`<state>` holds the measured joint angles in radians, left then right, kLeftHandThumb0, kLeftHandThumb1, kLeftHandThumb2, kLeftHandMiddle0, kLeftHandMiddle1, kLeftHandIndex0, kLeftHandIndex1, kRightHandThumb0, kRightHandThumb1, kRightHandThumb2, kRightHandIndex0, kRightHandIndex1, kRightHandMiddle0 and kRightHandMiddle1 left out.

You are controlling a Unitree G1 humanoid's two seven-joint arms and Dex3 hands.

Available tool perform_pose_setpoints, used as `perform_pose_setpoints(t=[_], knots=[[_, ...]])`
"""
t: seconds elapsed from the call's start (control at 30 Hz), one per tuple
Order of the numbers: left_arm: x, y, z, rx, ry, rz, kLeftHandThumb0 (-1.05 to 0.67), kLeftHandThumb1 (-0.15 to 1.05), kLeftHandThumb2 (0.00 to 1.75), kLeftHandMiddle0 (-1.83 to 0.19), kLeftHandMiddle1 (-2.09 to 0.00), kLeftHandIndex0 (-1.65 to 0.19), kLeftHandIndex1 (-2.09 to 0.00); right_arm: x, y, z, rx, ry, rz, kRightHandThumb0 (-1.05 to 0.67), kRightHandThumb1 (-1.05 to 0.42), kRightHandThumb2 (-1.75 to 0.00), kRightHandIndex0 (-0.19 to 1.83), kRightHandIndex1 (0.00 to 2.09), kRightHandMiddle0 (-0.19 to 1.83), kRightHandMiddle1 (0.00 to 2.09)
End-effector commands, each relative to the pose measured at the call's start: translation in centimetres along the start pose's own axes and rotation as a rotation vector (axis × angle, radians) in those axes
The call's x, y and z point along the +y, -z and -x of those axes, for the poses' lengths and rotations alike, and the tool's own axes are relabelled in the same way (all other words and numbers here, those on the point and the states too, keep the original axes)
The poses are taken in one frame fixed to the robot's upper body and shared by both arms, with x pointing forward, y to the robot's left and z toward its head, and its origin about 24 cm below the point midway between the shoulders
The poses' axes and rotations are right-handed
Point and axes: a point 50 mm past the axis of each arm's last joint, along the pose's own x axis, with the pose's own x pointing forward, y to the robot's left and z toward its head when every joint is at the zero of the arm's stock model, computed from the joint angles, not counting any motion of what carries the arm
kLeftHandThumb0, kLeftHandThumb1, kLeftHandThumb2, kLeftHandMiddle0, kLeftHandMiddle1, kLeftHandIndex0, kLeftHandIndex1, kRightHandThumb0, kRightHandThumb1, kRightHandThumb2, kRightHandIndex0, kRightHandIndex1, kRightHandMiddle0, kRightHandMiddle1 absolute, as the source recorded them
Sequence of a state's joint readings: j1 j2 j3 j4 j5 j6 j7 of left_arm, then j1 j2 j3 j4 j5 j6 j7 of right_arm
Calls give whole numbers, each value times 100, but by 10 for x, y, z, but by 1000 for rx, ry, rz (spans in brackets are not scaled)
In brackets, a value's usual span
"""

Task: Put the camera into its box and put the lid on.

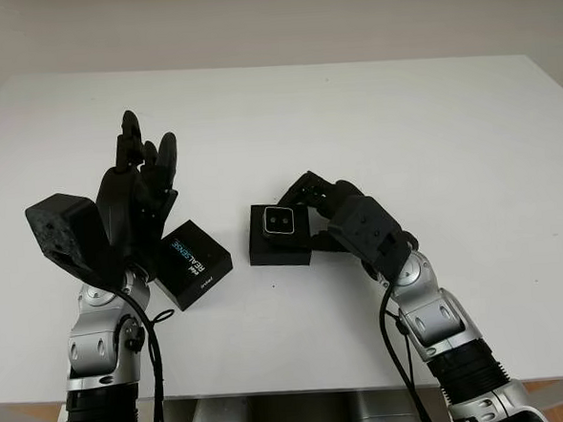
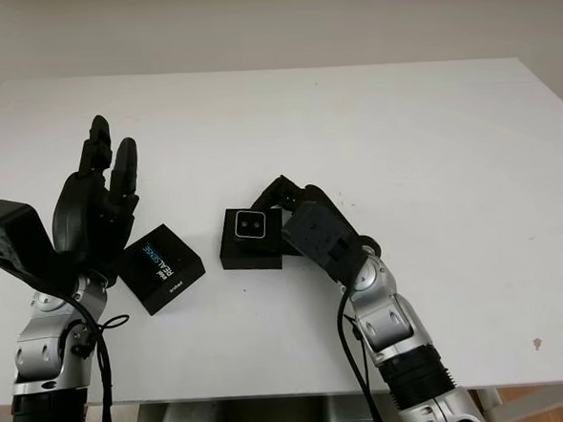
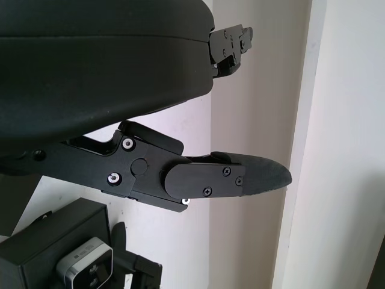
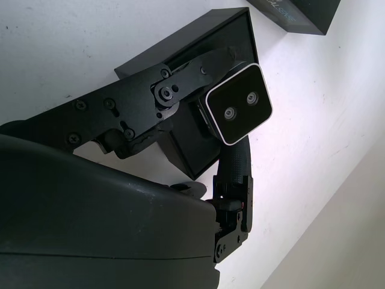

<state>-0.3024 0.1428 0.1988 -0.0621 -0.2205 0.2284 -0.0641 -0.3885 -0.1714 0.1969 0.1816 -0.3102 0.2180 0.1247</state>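
Your right hand (image 1: 310, 209) pinches the camera (image 1: 280, 221) between its fingers (image 4: 180, 84) and holds it over the open box (image 1: 280, 249); whether it is seated I cannot tell. Judged from this, insertion is in progress and not confirmed. The lid (image 1: 191, 263) lies apart to the box's left on the table (image 1: 429, 125), not yet fitted. Your left hand (image 1: 137, 196) stands raised just beside the lid, open, holding nothing.
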Motion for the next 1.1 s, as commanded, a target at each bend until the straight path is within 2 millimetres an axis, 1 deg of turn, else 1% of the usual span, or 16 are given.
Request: perform_pose_setpoints(t=[0.0, 0.43, 0.63, 1.07], knots=[[-3, -8, -1, -35, 12, -4, -69, 105, 37, 19, 0, 19, 0, -2, 1, 2, 3, 13, 18, -34, -92, -6, 38, 7, 32, 170], [-3, -7, -1, -26, 10, 0, -69, 105, 37, 19, 0, 19, 0, -4, 0, 3, 20, 49, 71, -35, -93, -6, 38, 7, 30, 172], [-3, -7, -1, -31, 13, 1, -68, 105, 38, 19, 0, 19, 0, -5, -1, 4, 34, 61, 99, -34, -93, -5, 40, 8, 32, 172], [-4, -8, -1, -31, 9, -2, -69, 105, 37, 19, 0, 19, 0, -5, -1, 6, 39, 28, 92, -35, -93, -5, 42, 8, 33, 175]])
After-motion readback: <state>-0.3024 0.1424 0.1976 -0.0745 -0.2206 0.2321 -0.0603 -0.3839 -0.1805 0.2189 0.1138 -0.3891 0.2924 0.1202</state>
